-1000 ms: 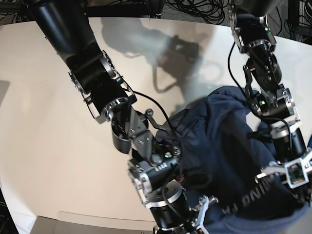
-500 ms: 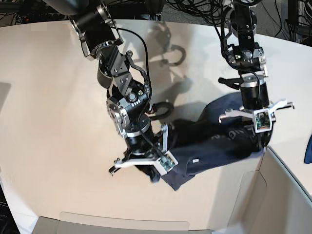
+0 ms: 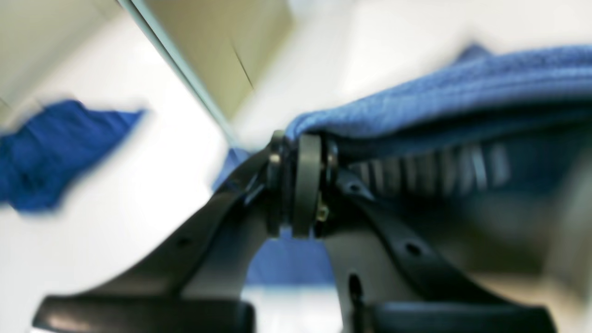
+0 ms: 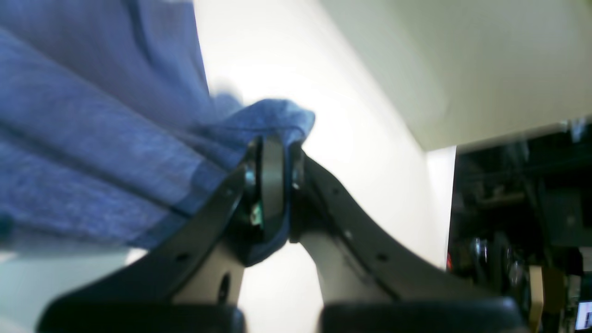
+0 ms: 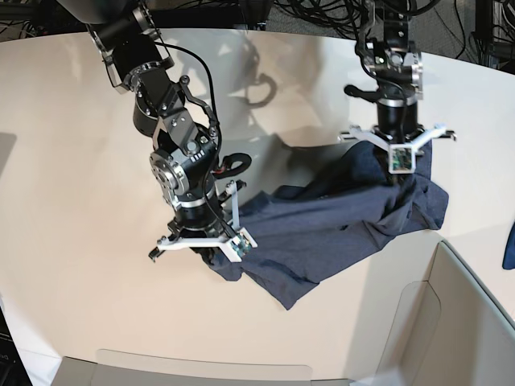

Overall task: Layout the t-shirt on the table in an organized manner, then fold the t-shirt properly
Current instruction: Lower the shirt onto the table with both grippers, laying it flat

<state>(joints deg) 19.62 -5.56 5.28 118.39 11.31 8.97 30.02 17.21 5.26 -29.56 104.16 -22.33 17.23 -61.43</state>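
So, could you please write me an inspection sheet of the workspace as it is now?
Surface: table, off-white, mostly bare.
Job's things: t-shirt, dark navy, stretched between both arms, rumpled, not yet flat.
Clutter: blue cloth at the edge, near the box wall.
Grippers: left gripper shut on the t-shirt; right gripper shut on the t-shirt.
Cables: black cables behind the table; one along the right arm.
Surroundings: dark equipment beyond the table, unclear.

I am seeing the t-shirt (image 5: 338,217) hanging rumpled over the bench (image 5: 72,161), stretching between my right gripper (image 5: 211,251) and left gripper (image 5: 396,170), each pinching an end.
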